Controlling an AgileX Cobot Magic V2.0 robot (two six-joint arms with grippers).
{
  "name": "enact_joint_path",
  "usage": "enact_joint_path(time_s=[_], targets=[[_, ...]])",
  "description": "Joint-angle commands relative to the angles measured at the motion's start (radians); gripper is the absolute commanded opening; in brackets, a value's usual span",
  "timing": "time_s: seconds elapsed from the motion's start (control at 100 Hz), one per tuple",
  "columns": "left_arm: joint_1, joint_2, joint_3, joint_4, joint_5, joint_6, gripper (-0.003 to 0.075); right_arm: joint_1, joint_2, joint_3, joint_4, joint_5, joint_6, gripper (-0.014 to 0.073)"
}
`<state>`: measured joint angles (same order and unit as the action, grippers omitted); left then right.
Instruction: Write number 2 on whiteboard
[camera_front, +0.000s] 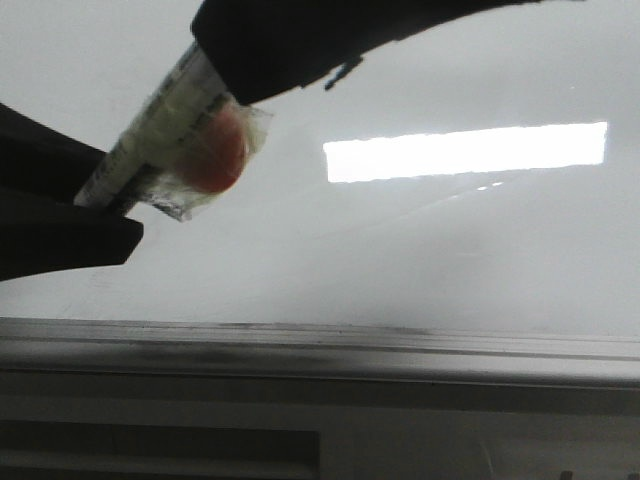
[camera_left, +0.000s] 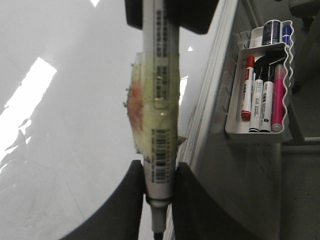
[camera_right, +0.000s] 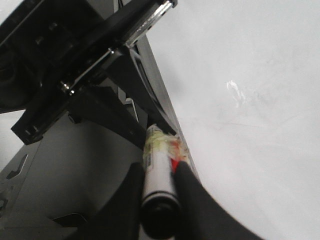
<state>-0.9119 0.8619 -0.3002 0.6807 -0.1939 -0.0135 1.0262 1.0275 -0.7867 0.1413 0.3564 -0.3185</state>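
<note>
Both grippers (camera_left: 159, 190) (camera_right: 159, 185) clench one marker (camera_left: 159, 100): light, rigid, slick; hold mid-barrel. The whiteboard (camera_front: 450, 250) is blank.

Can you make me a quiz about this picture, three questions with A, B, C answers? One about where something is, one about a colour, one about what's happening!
1. Where is the tray of spare pens?
A) on the grey panel beside the whiteboard
B) on the floor
C) on an arm

2. What colour is the blob taped to the marker?
A) blue
B) orange-red
C) green

3. What holds the marker?
A) nothing
B) one gripper
C) both grippers

Answers: A, the tray hangs on the panel; B, orange-red shows under the tape; C, the left gripper and right gripper each clamp an end.
</note>
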Motion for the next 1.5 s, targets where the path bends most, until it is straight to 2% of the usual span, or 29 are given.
enact_joint_path(time_s=[0.0, 0.07, 0.22, 0.25, 0.31, 0.42, 0.51, 0.72, 0.87, 1.21, 1.35, 1.49], targets=[[-0.005, -0.012, -0.029, -0.007, -0.032, -0.007, 0.0002, 0.0, -0.008, -0.036, -0.004, -0.073, -0.011, -0.0076], [-0.005, -0.022, -0.029, -0.007, -0.017, -0.007, 0.0081, -0.002, -0.015, -0.036, -0.007, -0.088, -0.011, -0.0076], [-0.005, -0.092, -0.03, -0.065, 0.058, -0.007, 0.0358, -0.048, -0.024, -0.069, -0.029, -0.082, -0.009, -0.0067], [-0.003, -0.12, -0.03, -0.09, 0.088, -0.007, 0.0393, -0.069, -0.024, -0.084, -0.029, -0.056, -0.009, -0.0067], [-0.003, -0.17, -0.031, -0.111, 0.139, -0.007, 0.0407, -0.11, -0.024, -0.107, -0.029, -0.019, -0.009, -0.0067], [-0.003, -0.272, -0.031, -0.149, 0.219, -0.007, 0.039, -0.184, -0.026, -0.147, -0.029, 0.011, -0.009, -0.0067], [-0.003, -0.347, -0.031, -0.171, 0.266, -0.008, 0.0347, -0.204, -0.026, -0.163, -0.043, 0.016, -0.009, -0.0067], [0.021, -0.42, -0.031, -0.179, 0.288, -0.185, 0.0087, -0.203, 0.014, -0.168, -0.084, 0.016, -0.007, -0.0066], [0.08, -0.42, -0.031, -0.181, 0.275, -0.199, -0.0021, -0.203, 0.066, -0.188, -0.125, 0.018, -0.004, -0.0066], [0.188, -0.42, -0.031, -0.181, 0.159, -0.199, -0.0019, -0.292, 0.102, -0.247, -0.17, 0.033, -0.001, -0.0066], [0.207, -0.42, -0.031, -0.199, 0.152, -0.199, -0.0019, -0.303, 0.078, -0.283, -0.226, 0.143, 0.012, -0.0066], [0.221, -0.42, -0.031, -0.211, 0.152, -0.199, -0.0019, -0.303, 0.052, -0.281, -0.314, 0.288, 0.107, -0.0066]])
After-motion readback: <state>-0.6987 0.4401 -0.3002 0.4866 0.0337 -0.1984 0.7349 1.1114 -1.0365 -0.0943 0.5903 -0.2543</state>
